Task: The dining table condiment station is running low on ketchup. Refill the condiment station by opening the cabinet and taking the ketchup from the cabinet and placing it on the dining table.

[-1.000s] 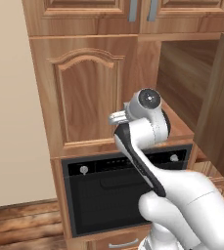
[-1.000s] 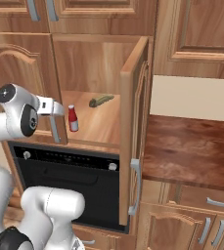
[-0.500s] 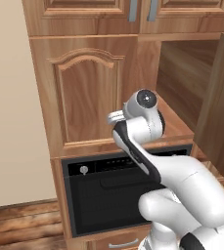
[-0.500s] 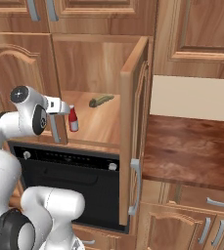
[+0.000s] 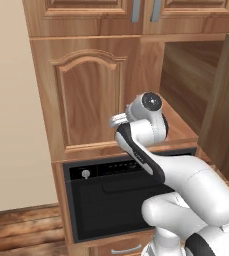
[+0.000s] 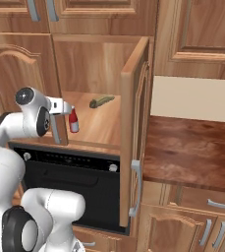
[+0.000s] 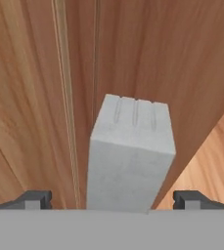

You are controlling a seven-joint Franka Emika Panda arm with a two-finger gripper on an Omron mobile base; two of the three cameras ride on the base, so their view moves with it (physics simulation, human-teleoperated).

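Observation:
The cabinet has its right door swung open and its left arched door shut. On the shelf inside stands the ketchup, a small red bottle. My gripper is at the left door's inner edge, just left of the bottle. In the hand view my gripper is open, with the door's grey bar handle between its fingertips. The dining table is out of view.
A dark olive oblong item lies deeper on the shelf. A black oven sits under the cabinet. Right of the open door runs a dark wood counter along the wall, with more cabinets above and below.
The hand has moved towards the cabinet, reaching the left door's handle beside the ketchup. The jaws have stayed wide apart.

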